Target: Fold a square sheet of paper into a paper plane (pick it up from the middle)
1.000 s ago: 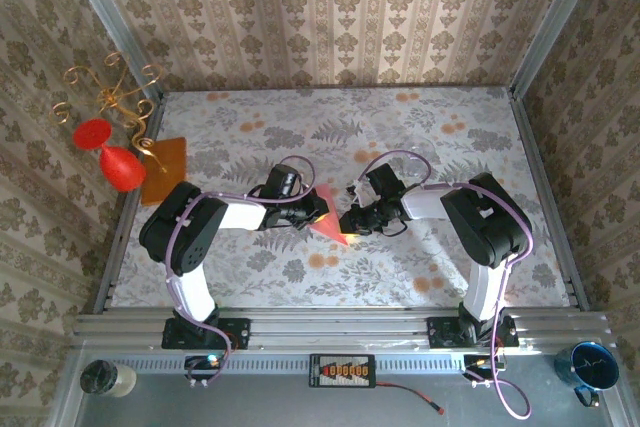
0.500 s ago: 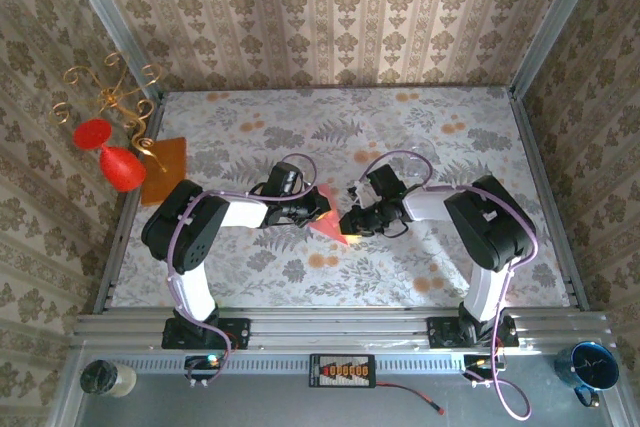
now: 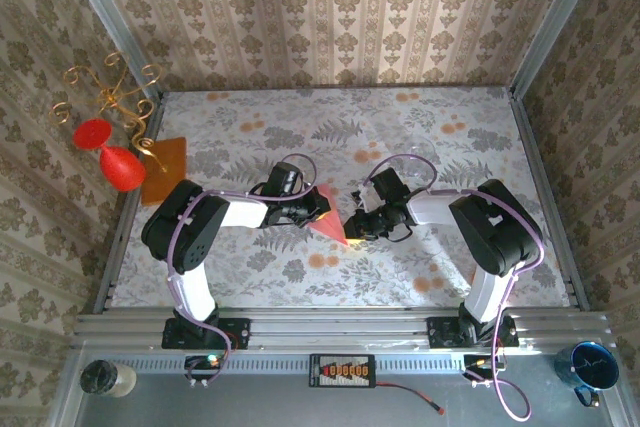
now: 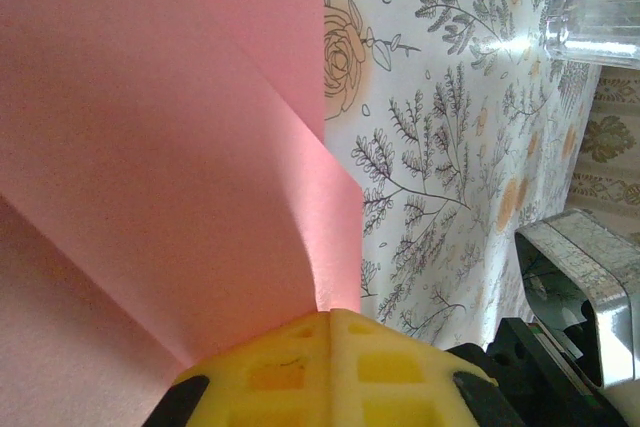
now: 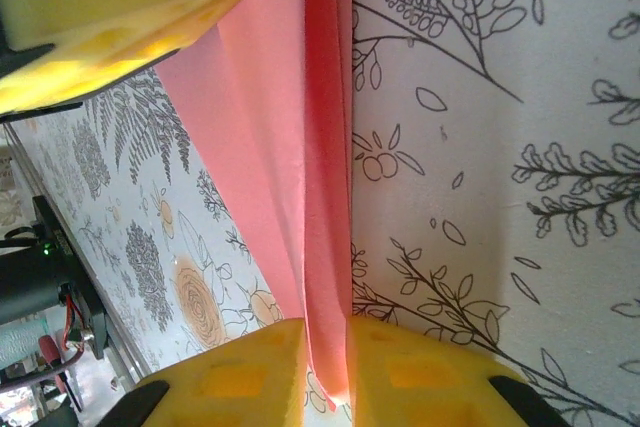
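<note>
The square sheet of paper (image 3: 328,220) is pink and folded along creases into a pointed, paper plane shape, held just over the table's middle. My left gripper (image 3: 316,211) is shut on its left part. In the left wrist view the yellow pads (image 4: 300,367) meet on the crease of the paper (image 4: 170,147). My right gripper (image 3: 353,227) comes in from the right and is partly open around the pointed end. In the right wrist view the layered paper (image 5: 325,197) runs down between the right gripper (image 5: 328,352) pads, with a left fingertip (image 5: 110,7) at the top left.
An orange rectangular sheet (image 3: 166,169) lies at the table's left edge beside a red goblet (image 3: 112,157) and a gold wire stand (image 3: 115,87). A blue mug (image 3: 592,367) and a jar (image 3: 106,377) stand off the table in front.
The right arm has shifted slightly to the right and its gripper is still at the paper's point. The left gripper and the paper have hardly moved.
</note>
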You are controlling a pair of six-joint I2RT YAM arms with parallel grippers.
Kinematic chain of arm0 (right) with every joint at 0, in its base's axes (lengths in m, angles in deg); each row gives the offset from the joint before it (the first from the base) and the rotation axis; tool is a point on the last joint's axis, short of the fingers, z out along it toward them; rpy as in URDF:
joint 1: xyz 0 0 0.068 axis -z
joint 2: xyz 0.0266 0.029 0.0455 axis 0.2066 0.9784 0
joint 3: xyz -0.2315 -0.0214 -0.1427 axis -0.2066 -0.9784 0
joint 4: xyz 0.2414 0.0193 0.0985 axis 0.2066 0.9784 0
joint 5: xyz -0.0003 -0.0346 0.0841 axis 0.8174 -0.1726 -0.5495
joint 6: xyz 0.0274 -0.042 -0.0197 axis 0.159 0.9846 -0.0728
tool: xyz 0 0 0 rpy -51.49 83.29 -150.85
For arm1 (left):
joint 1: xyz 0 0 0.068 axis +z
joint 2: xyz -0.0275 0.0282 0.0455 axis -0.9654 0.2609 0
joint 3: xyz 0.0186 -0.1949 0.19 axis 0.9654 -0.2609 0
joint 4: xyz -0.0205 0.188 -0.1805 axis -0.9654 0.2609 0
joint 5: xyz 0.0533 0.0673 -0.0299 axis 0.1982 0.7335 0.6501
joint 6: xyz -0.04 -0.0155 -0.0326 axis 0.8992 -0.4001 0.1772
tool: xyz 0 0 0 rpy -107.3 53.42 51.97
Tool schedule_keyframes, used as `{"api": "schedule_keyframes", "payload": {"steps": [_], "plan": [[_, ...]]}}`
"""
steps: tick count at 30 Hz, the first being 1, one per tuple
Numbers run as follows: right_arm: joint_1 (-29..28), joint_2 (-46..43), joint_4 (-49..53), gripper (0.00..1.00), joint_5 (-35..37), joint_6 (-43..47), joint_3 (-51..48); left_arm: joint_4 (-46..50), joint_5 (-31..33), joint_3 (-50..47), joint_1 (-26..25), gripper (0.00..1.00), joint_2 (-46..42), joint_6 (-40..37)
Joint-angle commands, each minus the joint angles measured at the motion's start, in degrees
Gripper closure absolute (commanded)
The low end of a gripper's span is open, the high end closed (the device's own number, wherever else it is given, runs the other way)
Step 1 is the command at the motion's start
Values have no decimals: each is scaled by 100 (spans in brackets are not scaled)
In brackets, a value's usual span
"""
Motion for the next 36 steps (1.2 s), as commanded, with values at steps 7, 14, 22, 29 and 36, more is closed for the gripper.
{"api": "schedule_keyframes", "payload": {"steps": [7,14,22,29,36], "plan": [[-12,180,529,84,286,46,-102,204,37,126,60,96,105,-110],[-79,282,569,85,376,62,-80,321,40,179,68,97,123,-142],[-120,301,609,85,418,65,-40,316,15,209,68,96,192,-150],[-122,312,609,85,411,60,-40,318,-28,262,77,96,276,-196],[-123,313,580,85,425,53,-66,373,-73,233,103,96,419,-217]]}}
